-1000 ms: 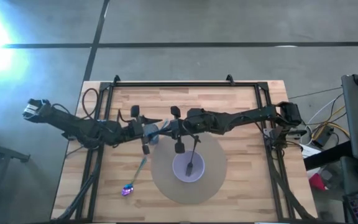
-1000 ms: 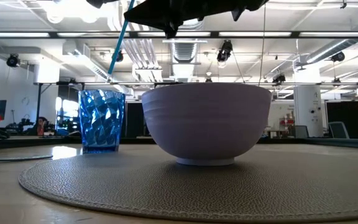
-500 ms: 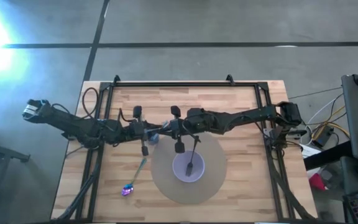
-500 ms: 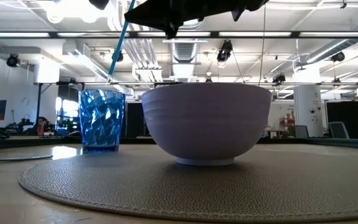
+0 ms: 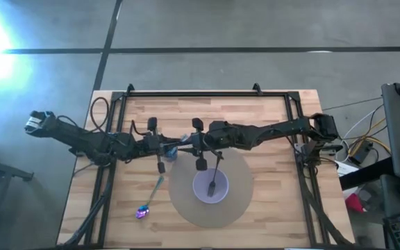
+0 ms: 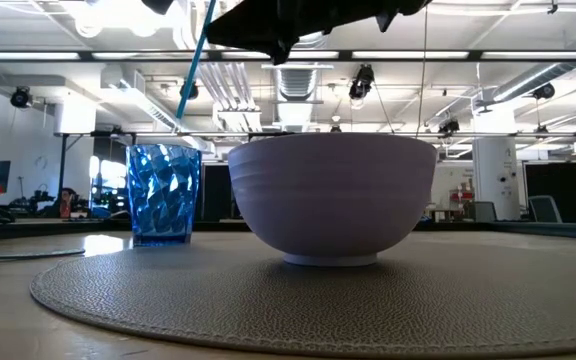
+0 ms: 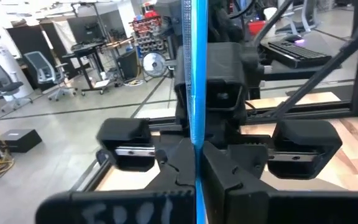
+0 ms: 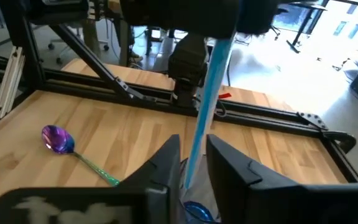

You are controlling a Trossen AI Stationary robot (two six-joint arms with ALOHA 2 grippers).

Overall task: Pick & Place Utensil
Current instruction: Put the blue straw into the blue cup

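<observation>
A handover over the blue cup (image 6: pixel 163 193) looks to be in hand: the left gripper (image 5: pixel 164 149) and right gripper (image 5: pixel 194 144) meet nose to nose above it, each with jaws closed to a narrow gap around the same blue utensil (image 7: pixel 197 93), whose lower end hangs above the cup's rim. Next, I judge, one gripper must let go while the other keeps the utensil upright. The bowl (image 5: pixel 210 186) on the mat (image 5: pixel 189 208) holds a dark utensil (image 5: pixel 214 182); a purple-headed spoon (image 5: pixel 144 208) lies on the table (image 5: pixel 269 118), left of the mat.
</observation>
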